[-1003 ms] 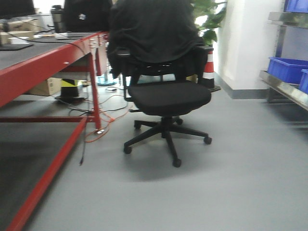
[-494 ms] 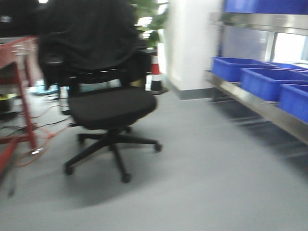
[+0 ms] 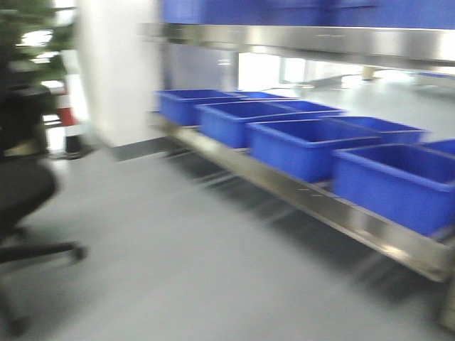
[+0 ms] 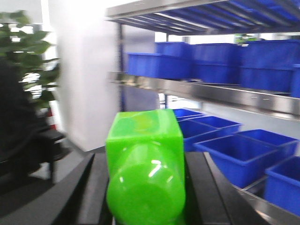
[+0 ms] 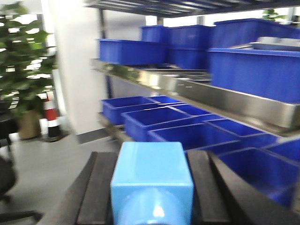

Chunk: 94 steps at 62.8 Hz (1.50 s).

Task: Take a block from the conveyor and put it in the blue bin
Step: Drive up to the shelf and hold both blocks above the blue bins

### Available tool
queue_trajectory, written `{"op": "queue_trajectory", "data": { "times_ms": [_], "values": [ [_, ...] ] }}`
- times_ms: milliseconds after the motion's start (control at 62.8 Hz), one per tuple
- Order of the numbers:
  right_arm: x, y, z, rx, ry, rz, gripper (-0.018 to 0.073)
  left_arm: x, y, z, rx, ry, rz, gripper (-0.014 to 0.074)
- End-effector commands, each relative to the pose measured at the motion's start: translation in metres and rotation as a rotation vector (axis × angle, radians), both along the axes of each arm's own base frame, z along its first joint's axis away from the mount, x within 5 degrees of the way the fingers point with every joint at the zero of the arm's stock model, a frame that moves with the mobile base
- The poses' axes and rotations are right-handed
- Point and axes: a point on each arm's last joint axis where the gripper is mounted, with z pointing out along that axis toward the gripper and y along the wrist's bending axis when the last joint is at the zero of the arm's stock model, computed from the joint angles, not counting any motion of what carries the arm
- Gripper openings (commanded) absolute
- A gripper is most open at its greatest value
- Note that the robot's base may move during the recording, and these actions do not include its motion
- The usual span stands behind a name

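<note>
left gripper (image 4: 146,161): two black fingers (image 4: 96,187) pressed against the sides of a green block (image 4: 143,140). the block is glossy, with a rounded bulge on the near face, and is held in the air between the fingers.

right gripper (image 5: 152,157): its two black fingers (image 5: 200,183) are clamped on a light blue block (image 5: 151,183) of the same shape. it too is carried in the air and rests on nothing.

blue bins (image 3: 298,145): a row of open-topped tubs stands side by side on a low steel shelf (image 3: 341,213), running from the far left to the near right of the front view. their insides are too blurred to read. both wrist views show more of them on an upper shelf (image 5: 225,101).

white pillar (image 3: 117,71): stands at the far end of the low shelf.

traffic cone (image 3: 67,117): red and white, upright on the floor just left of the pillar.

plant (image 3: 28,28): green leaves at the upper left, beside the cone.

office chair (image 3: 21,192): black, cut off by the left edge, well apart from the bins.

floor (image 3: 178,270): plain grey, lying between the chair and the shelf.

the front view is smeared sideways throughout.
</note>
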Motion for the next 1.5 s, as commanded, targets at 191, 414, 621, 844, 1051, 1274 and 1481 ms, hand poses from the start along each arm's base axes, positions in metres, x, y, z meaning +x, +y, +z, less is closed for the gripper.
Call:
{"op": "queue_trajectory", "data": {
  "times_ms": [191, 414, 621, 844, 1051, 1274, 1481],
  "values": [
    [-0.001, -0.0006, 0.0031, 0.001, -0.036, -0.005, -0.0162, -0.0006, -0.0003, 0.0016, -0.011, -0.017, -0.006, -0.0111],
    [-0.001, -0.0006, 0.0031, 0.001, -0.036, -0.005, -0.0162, -0.0006, -0.0003, 0.0016, -0.011, -0.017, -0.006, -0.0111],
    [-0.001, -0.0006, 0.0031, 0.001, -0.036, -0.005, -0.0162, -0.0006, -0.0003, 0.0016, -0.011, -0.017, -0.006, -0.0111],
    [-0.001, -0.0006, 0.0031, 0.001, -0.036, -0.005, -0.0162, -0.0006, -0.0003, 0.0016, -0.011, -0.017, -0.006, -0.0111],
    [-0.001, -0.0006, 0.0031, 0.001, -0.036, -0.005, -0.0162, -0.0006, -0.0003, 0.0016, -0.011, -0.017, -0.006, -0.0111],
    [-0.001, -0.0006, 0.0031, 0.001, -0.036, -0.005, -0.0162, -0.0006, -0.0003, 0.0016, -0.011, -0.017, -0.006, -0.0111],
    [-0.001, -0.0006, 0.0031, 0.001, -0.036, -0.005, -0.0162, -0.0006, -0.0003, 0.0016, -0.011, -0.017, -0.006, -0.0111]
  ]
}}
